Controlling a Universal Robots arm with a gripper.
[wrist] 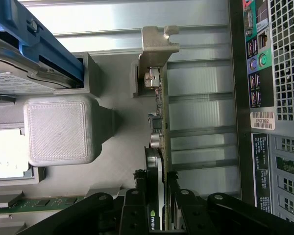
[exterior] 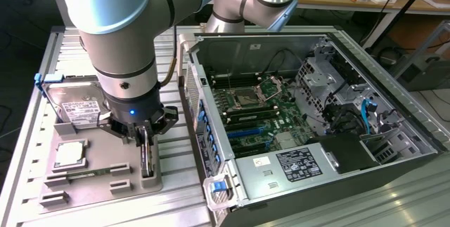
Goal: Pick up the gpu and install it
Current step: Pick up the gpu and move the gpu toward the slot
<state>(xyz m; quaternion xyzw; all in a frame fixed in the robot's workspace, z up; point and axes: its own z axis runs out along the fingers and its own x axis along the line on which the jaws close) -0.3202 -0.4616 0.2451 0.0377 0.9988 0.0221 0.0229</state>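
Tool (wrist: 157, 188): fingers pinching gpu (wrist: 160, 132). Card on edge in grey tray (exterior: 91, 185) slot on counter (exterior: 183, 206), 9 o'clock of open PC case (exterior: 414, 153). Step: pickup, grip made, card apparently seated. Removal prob. calls for straight pull, no twist.

We read this as a robotics lab or test cell, not a home or office. Evidence: an industrial arm (exterior: 119, 37) over a table (exterior: 67, 53) of alu profile slats. A PC tower (exterior: 253, 53) lies open on its side w/ the motherboard (exterior: 260, 111) exposed. A grey 3D-printed-looking fixture (exterior: 91, 158) holds loose parts, e.g. a hard drive (exterior: 77, 106) and the gpu (exterior: 146, 161), w/ the gripper (exterior: 144, 142) clamped on the latter. In the bkgd there's a wooden workbench (exterior: 338, 0) w/ assorted clutter.
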